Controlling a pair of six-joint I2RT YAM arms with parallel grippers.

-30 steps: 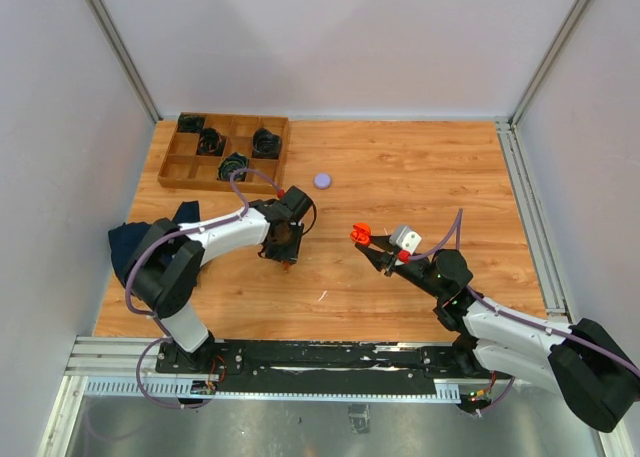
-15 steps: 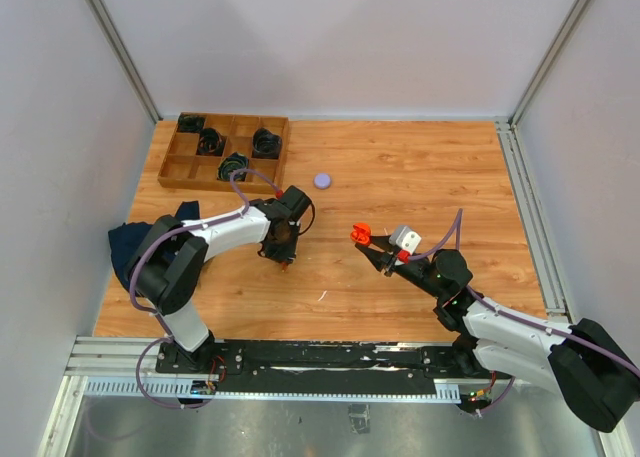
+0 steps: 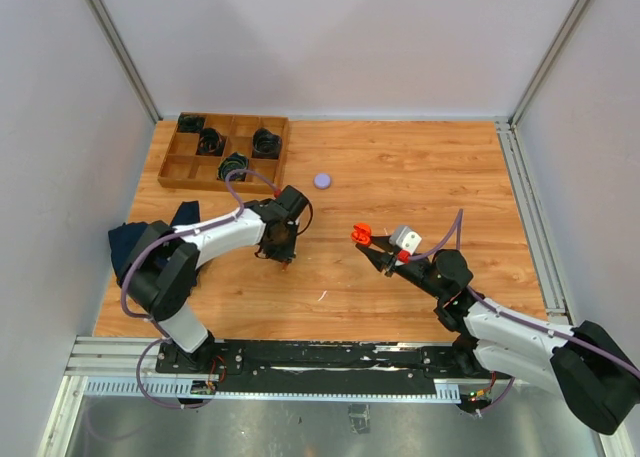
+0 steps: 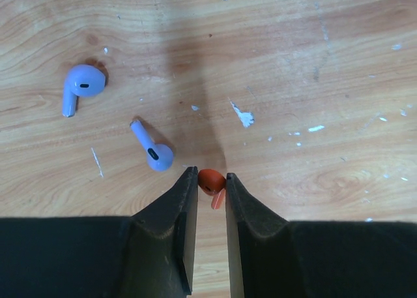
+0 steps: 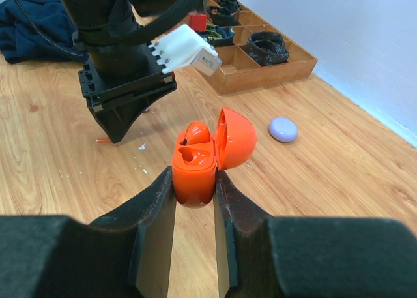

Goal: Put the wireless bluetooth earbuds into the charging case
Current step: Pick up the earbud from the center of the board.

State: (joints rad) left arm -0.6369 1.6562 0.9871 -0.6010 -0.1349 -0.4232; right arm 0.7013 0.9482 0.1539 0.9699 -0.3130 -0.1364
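Note:
My left gripper [image 4: 210,175] points down at the table, its jaws closed on a small orange earbud [image 4: 211,181] at the very fingertips. Two purple earbuds [image 4: 83,84] [image 4: 154,152] lie on the wood just to its left. My right gripper [image 5: 194,182] is shut on the orange charging case [image 5: 194,166], held upright above the table with its lid [image 5: 236,139] open. One orange earbud [image 5: 197,132] sits in the case and the other socket is empty. In the top view the left gripper [image 3: 283,253] is left of the case [image 3: 361,233], apart from it.
A round purple case [image 3: 322,180] lies closed on the table behind both grippers. A wooden tray [image 3: 178,167] with coiled black cables stands at the back left. A dark blue cloth [image 3: 128,242] lies at the left edge. Grey walls enclose the table.
The left gripper has stayed in the same place over the table. The right arm and the orange case have not moved.

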